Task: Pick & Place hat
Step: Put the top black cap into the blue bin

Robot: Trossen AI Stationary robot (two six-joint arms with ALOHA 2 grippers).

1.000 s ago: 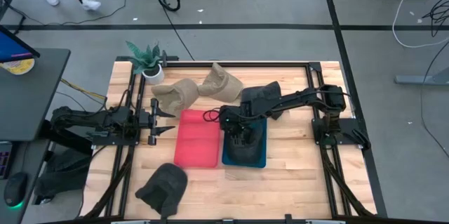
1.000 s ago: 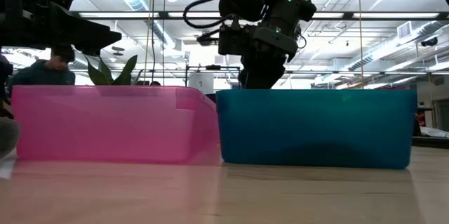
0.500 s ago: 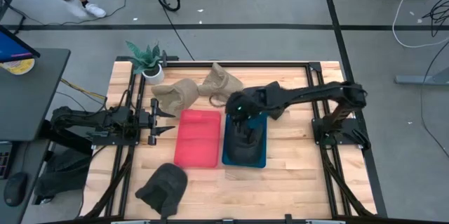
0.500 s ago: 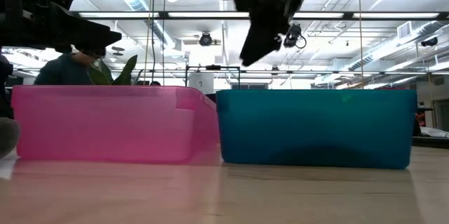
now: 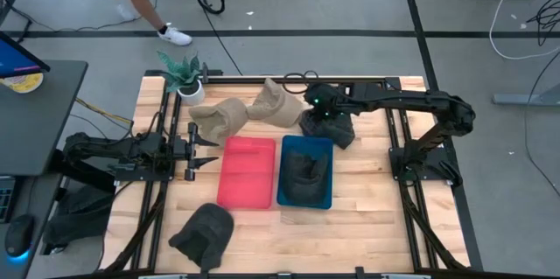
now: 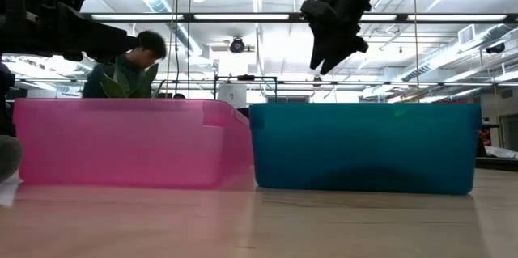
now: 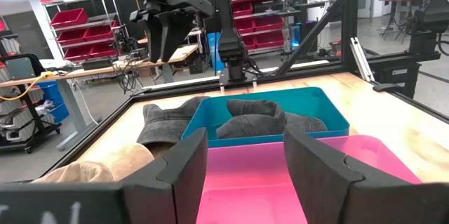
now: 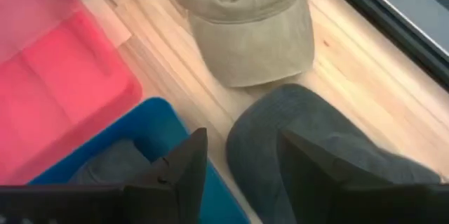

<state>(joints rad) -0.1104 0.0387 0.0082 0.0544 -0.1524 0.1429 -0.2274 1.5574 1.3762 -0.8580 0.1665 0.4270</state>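
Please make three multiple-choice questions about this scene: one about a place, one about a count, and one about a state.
1. Where is the right gripper?
A. Above the grey hat behind the blue bin
B. Inside the pink bin
C. Over the plant

2. How many tan hats lie on the table?
A. None
B. Two
C. Five

3. What is the state of the blue bin?
A. Empty
B. Turned upside down
C. Holding a grey hat

Answers:
1. A, since the high view shows the right gripper over the grey hat just beyond the blue bin, and the right wrist view looks down on that hat.
2. B, since two tan hats lie behind the bins.
3. C, since the high view and the left wrist view both show a grey hat lying inside it.
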